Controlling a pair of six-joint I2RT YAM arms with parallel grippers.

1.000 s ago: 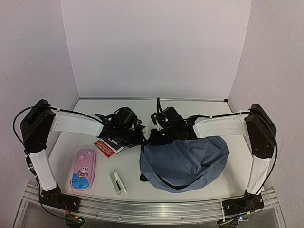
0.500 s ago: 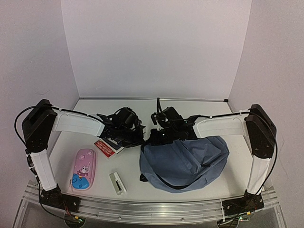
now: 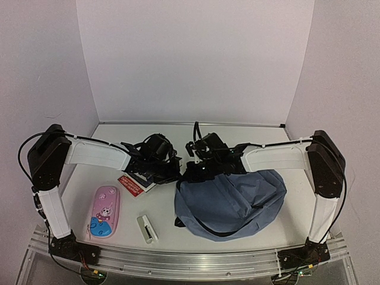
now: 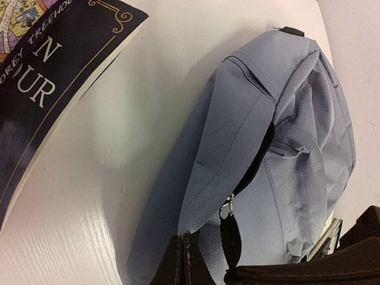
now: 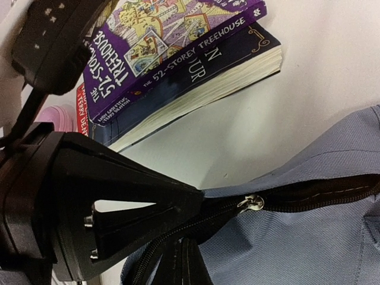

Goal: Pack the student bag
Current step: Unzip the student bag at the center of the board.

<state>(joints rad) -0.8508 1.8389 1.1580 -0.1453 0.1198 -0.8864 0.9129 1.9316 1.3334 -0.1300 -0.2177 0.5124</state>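
The student bag (image 3: 231,202) is a slate-blue backpack that lies slumped at the centre right of the table. Both grippers meet at its upper left corner. My left gripper (image 3: 177,170) is shut and pinches the blue fabric edge beside the zip (image 4: 184,261). A metal zip pull (image 4: 226,209) with a black tab hangs just right of it. My right gripper (image 3: 193,172) is shut on the zip pull's black tab. The left gripper's black body (image 5: 119,214) touches the same edge. The bag's inside is hidden.
A stack of paperback books (image 3: 142,178) lies just left of the bag, partly under the left gripper, and shows in the right wrist view (image 5: 178,65). A pink pencil case (image 3: 105,212) and a small white block (image 3: 146,228) lie at the front left.
The right gripper has edged slightly left at the bag's corner. Nothing else has visibly moved.
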